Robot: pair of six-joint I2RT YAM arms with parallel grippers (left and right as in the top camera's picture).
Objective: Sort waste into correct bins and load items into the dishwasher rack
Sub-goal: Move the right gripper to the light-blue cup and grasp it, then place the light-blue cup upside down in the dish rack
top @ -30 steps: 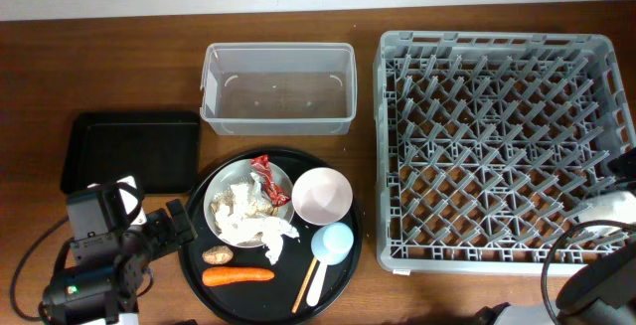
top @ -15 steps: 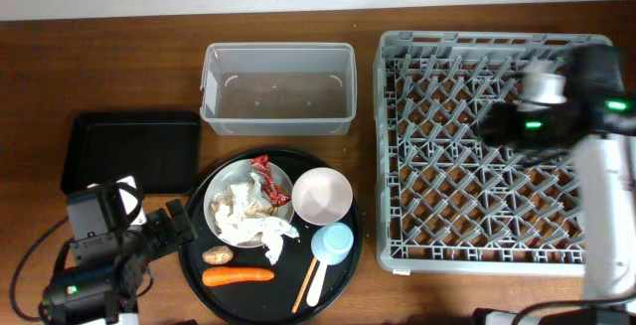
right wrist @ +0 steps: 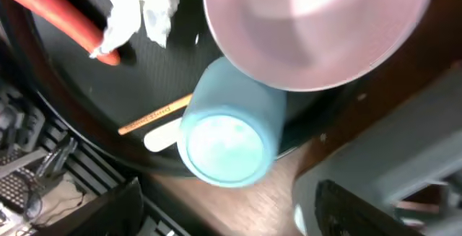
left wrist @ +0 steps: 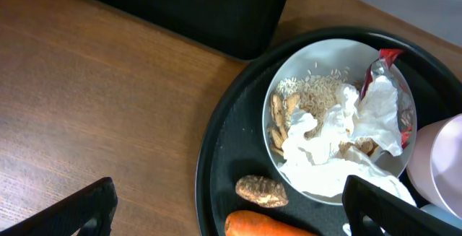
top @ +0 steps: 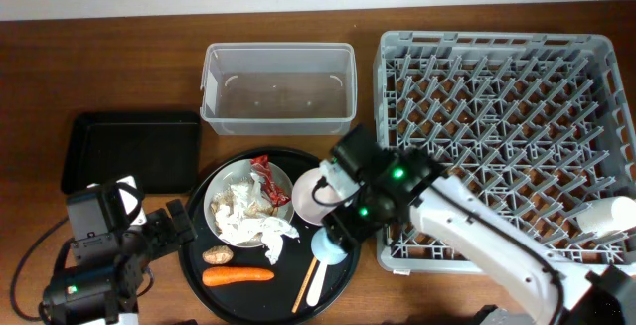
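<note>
Grained wooden table [top: 149,67], clear glossy plastic tub [top: 278,88], matt grey plastic rack [top: 497,136], crumpled paper tissue [left wrist: 328,160]

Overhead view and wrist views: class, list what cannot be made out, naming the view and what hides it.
Light blue cup: overhead, the right arm covers part of it.
White plastic fork: overhead, its upper end lies under the cup.
Thin wooden chopsticks: right wrist, the cup hides their far part.
Small pink bowl: left wrist, cut off by the right edge.

Overhead wide; wrists close above tray [top: 248,300]
</note>
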